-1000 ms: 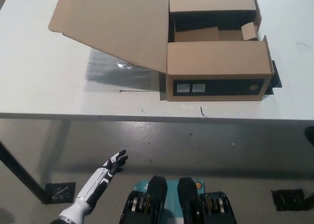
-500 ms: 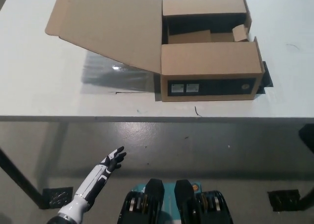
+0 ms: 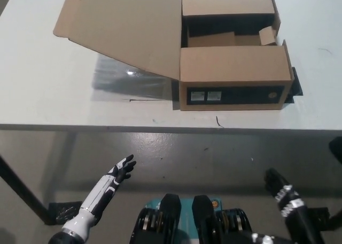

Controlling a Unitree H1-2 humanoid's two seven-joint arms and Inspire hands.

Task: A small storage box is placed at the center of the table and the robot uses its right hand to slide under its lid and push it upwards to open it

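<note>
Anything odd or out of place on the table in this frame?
Nothing spilled. The box already stands open, its lid flung to the left and sloping over the table. A loose inner flap sits bent inside. Both hands, left and right, hang below the table edge.

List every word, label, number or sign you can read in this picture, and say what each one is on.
No text can be read here.
Two small white labels on the black front strip of the open brown cardboard box: print too small and blurred to read.
Small round mark at the right of that same strip: too small to tell.
The box's raised brown lid flap and the white table carry no lettering.
</note>
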